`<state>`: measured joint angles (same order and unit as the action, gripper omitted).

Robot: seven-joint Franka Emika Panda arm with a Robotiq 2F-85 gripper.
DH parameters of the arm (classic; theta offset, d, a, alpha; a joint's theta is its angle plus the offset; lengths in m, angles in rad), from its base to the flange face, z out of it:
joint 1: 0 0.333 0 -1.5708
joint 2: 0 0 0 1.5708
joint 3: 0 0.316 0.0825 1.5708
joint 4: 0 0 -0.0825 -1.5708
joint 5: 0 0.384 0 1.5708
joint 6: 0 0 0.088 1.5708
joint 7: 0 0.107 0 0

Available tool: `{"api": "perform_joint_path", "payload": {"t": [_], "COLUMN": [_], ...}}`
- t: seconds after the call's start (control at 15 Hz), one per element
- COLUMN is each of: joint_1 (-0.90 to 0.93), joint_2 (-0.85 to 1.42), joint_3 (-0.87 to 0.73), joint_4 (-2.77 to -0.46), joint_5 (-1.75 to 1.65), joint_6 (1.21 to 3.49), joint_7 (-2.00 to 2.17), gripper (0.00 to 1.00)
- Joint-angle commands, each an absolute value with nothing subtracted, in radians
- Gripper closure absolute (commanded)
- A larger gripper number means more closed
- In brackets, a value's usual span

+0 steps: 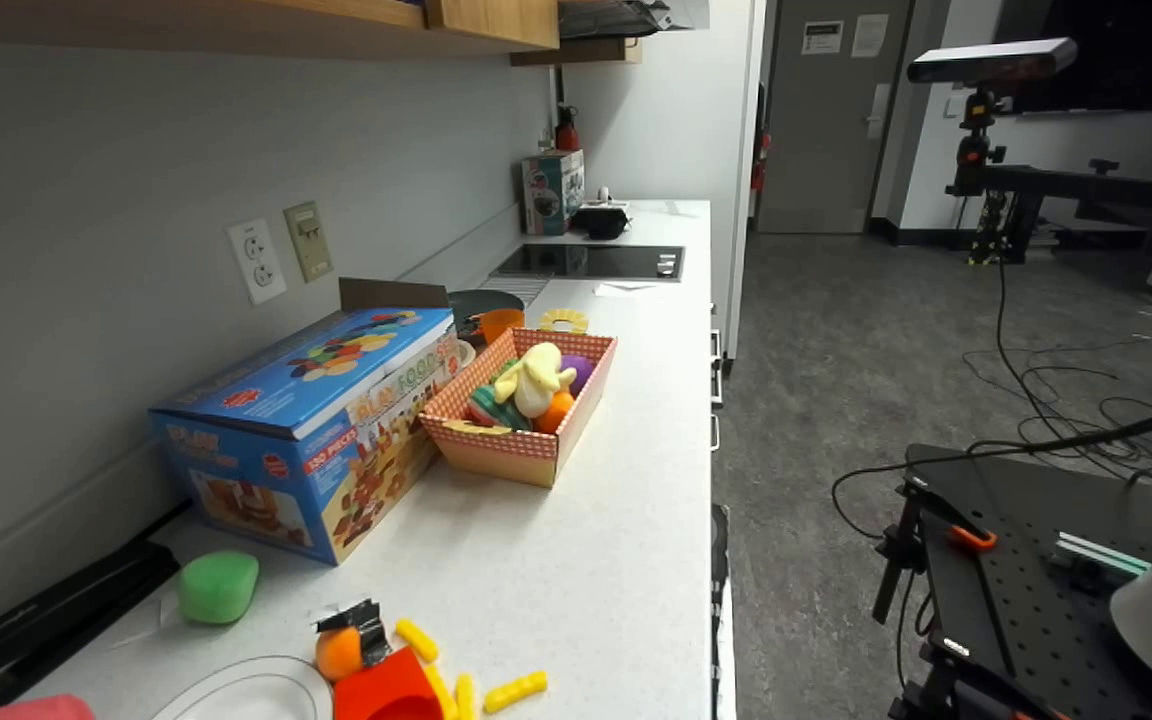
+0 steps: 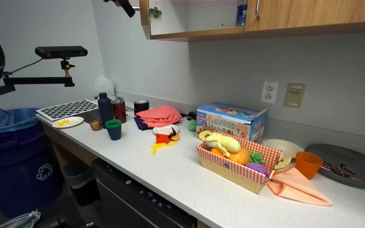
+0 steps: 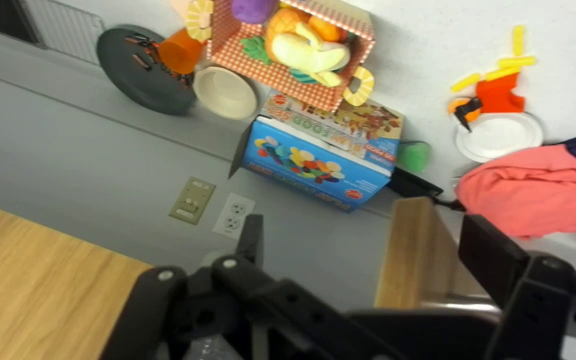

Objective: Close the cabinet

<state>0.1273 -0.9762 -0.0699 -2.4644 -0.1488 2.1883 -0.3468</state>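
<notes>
The wooden wall cabinet [image 2: 198,34] is open at its left part in an exterior view. Its open door [image 2: 144,12] shows nearly edge-on, swung out, with a metal handle [image 2: 136,8]. The right door [image 2: 315,14] is shut. A dark gripper finger shows beside the open door at the top edge. In the wrist view my gripper [image 3: 365,222] is open. The open door's edge [image 3: 405,250] stands between the fingers, nearer the right finger. Its handle [image 3: 468,302] points toward that finger; I cannot tell whether they touch. The cabinet also shows in an exterior view [image 1: 186,22].
Below is a white counter [image 2: 182,177] with a toy food box [image 2: 230,122], a basket of plush fruit [image 2: 230,174], a red cloth [image 2: 160,115] and a dark bottle [image 2: 105,109]. A blue-labelled bottle [image 2: 241,14] stands inside the cabinet. Camera arms [image 2: 36,80] flank the counter.
</notes>
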Motion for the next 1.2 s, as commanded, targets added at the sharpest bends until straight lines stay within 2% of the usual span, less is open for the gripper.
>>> {"api": "perform_joint_path", "payload": {"t": [0.0, 0.53, 1.13], "joint_1": [0.241, 0.286, 0.339], "joint_2": [-0.974, -0.964, -0.965], "joint_3": [-0.126, -0.151, -0.2], "joint_4": [-2.43, -2.399, -2.386], "joint_5": [-0.045, -0.005, 0.032], "joint_6": [2.077, 1.965, 1.948], "joint_7": [-0.431, -0.521, -0.711], "gripper": [0.0, 0.0, 0.0]}}
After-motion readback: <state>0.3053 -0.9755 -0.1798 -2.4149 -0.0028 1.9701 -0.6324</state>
